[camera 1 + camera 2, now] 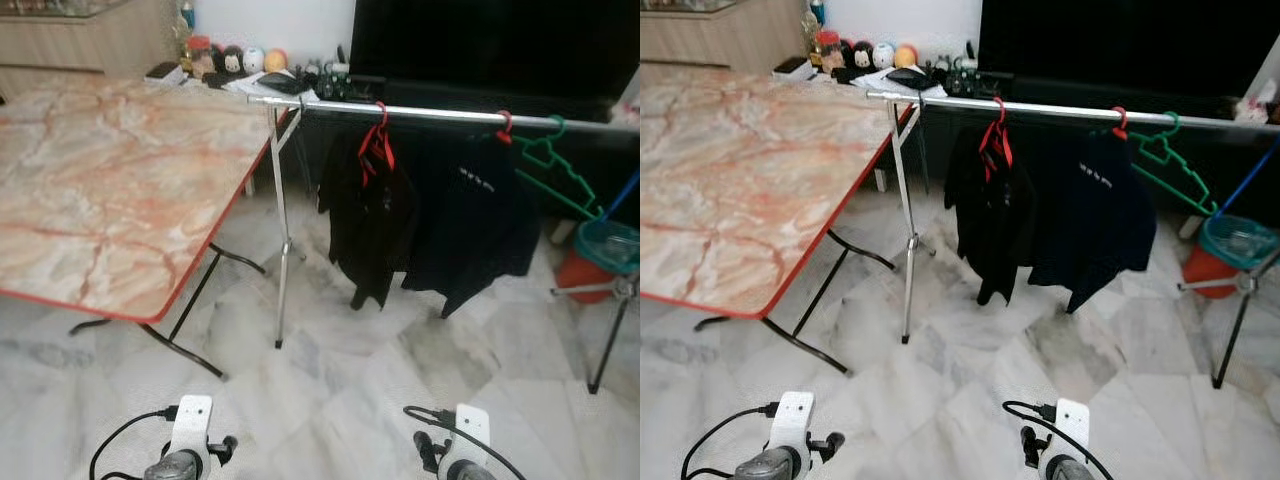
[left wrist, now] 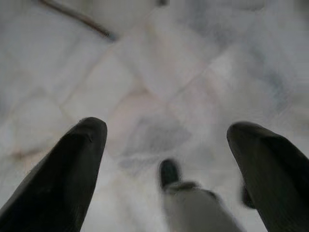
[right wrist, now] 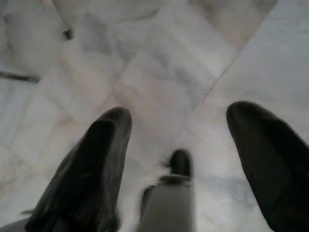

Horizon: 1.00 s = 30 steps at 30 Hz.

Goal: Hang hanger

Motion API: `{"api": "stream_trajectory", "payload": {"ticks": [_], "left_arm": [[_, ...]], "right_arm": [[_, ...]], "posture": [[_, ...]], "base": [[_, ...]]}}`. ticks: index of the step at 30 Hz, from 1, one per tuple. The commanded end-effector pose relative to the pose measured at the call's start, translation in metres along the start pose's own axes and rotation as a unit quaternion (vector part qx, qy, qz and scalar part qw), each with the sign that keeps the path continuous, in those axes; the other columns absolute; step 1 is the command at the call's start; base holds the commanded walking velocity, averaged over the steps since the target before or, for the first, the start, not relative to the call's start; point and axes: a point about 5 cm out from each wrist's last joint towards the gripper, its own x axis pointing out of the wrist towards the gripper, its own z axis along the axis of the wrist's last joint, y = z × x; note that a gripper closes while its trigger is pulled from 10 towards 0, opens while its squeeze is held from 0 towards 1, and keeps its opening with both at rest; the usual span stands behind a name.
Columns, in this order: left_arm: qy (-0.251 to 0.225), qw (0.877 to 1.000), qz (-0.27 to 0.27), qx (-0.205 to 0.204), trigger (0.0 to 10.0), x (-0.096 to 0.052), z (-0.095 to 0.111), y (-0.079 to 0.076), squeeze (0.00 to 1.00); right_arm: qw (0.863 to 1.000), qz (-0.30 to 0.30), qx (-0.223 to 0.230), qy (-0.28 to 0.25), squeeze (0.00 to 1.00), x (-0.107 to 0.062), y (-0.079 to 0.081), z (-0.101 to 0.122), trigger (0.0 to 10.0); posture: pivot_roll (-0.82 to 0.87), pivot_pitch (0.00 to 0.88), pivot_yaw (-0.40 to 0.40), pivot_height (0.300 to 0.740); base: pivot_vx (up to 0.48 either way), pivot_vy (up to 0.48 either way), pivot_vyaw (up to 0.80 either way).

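We look down on a pale marble floor (image 1: 400, 380) with a clothes rail (image 1: 440, 115) running left to right across the far half of the scene. On the rail hang two dark garments: one on a red hanger (image 1: 377, 145) toward the left, another (image 1: 470, 215) just to its right under a second red hook (image 1: 505, 127). The green hanger (image 1: 555, 170), bare of clothes, hangs by its hook from the rail at the right, beside the second garment and above a teal basin (image 1: 608, 245) sitting on an orange bucket (image 1: 580, 275). To the left stands a folding table (image 1: 110, 190) with a marbled top and red edge, its far corner close to the rail's left end. Our left gripper (image 2: 166, 140) hangs low over the floor with its fingers (image 2: 72, 169) spread wide and nothing between them; our right gripper (image 3: 181, 130) does the same, fingers (image 3: 96, 169) well apart and empty. Both wrists show at the near edge, well short of the rail.
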Motion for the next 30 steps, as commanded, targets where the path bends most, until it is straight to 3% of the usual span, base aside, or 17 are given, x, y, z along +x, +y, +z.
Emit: {"api": "stream_trajectory", "payload": {"ticks": [1, 6, 11, 14, 30], "left_arm": [[0.006, 1.000, 0.001, 0.001, 10.0, -0.0004, -0.0016, 0.0022, 0.00], [0.006, 1.000, 0.001, 0.001, 10.0, -0.0005, -0.0020, 0.0025, 0.00], [0.006, 1.000, 0.002, 0.001, 10.0, -0.0005, -0.0016, 0.0029, 0.00], [0.007, 1.000, 0.001, 0.002, 10.0, -0.0005, -0.0018, 0.0032, 0.00], [0.008, 1.000, 0.000, 0.004, 10.0, -0.0005, -0.0022, 0.0030, 0.00]], "right_arm": [[1.000, 0.001, 0.000, -0.005, 0.00, 0.0009, 0.0024, 0.0038, 10.0], [1.000, 0.002, -0.013, -0.007, 0.00, 0.0010, 0.0026, 0.0047, 10.0], [1.000, 0.005, -0.015, -0.010, 0.00, 0.0011, 0.0035, 0.0055, 10.0], [1.000, 0.003, 0.003, -0.012, 0.00, 0.0011, 0.0042, 0.0048, 10.0], [1.000, 0.003, -0.001, -0.014, 0.00, 0.0011, 0.0047, 0.0051, 10.0]], "posture": [[0.12, 0.000, -0.032, 0.740], [0.12, 0.000, -0.031, 0.740], [0.12, 0.000, -0.029, 0.740], [0.12, 0.000, -0.025, 0.740], [0.11, 0.000, -0.022, 0.740]], "base": [[0.382, 0.000, 0.00], [0.378, 0.000, 0.00], [0.379, 0.000, 0.80], [0.379, 0.000, 0.00], [0.379, 0.000, 0.00]]}}
